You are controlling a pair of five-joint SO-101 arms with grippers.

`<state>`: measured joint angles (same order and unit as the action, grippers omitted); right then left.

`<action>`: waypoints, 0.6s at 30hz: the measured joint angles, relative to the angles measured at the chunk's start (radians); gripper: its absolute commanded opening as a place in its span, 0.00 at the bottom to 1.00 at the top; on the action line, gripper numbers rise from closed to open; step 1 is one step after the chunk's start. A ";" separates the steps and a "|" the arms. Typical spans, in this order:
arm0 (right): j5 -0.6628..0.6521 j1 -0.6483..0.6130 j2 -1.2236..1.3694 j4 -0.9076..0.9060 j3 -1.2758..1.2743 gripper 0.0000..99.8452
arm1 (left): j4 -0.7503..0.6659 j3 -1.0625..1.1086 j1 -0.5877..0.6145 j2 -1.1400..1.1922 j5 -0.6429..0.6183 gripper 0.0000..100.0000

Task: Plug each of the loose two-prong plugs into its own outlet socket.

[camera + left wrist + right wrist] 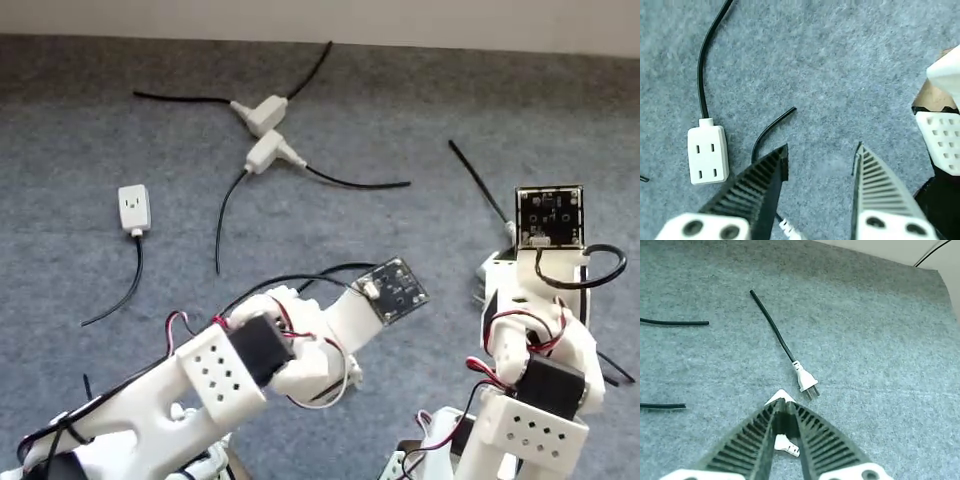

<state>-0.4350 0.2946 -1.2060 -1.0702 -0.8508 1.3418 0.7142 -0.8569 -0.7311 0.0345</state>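
Note:
A loose white two-prong plug (805,380) lies on the grey carpet with its black cord (478,182) running away from it. My right gripper (785,404) is shut just short of that plug. Under its fingers shows a white socket body (786,445); I cannot tell whether it is held. My left gripper (821,150) hangs open over bare carpet. Beside it lies a white outlet socket (708,155) with a black cord, and a loose cord end (771,126) sits near one fingertip. In the high view, the left arm's wrist (392,291) is at the centre and the right arm's wrist (548,216) at the right.
Another white outlet socket (135,207) lies at the far left with its cord trailing toward the front. Two joined plug-and-socket pairs (262,113) (266,152) rest at the back centre. The right arm (944,140) stands close beside my left gripper.

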 measured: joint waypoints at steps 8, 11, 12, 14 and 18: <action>0.000 0.000 0.000 0.000 -0.046 0.01 | 0.043 0.114 0.278 -0.066 0.143 0.22; 0.000 0.000 0.000 0.002 -0.091 0.01 | 0.118 0.129 0.419 -0.101 0.232 0.22; 0.000 0.000 0.000 0.008 -0.109 0.01 | 0.152 0.132 0.456 -0.117 0.256 0.22; 0.000 0.000 0.000 0.032 -0.144 0.01 | 0.195 0.140 0.517 -0.140 0.282 0.22; 0.000 0.000 0.000 0.074 -0.201 0.01 | 0.212 0.140 0.588 -0.178 0.322 0.22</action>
<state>-0.4350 0.2946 -1.2060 -0.9966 -1.0518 1.5535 0.8539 -0.2693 -0.9091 0.3567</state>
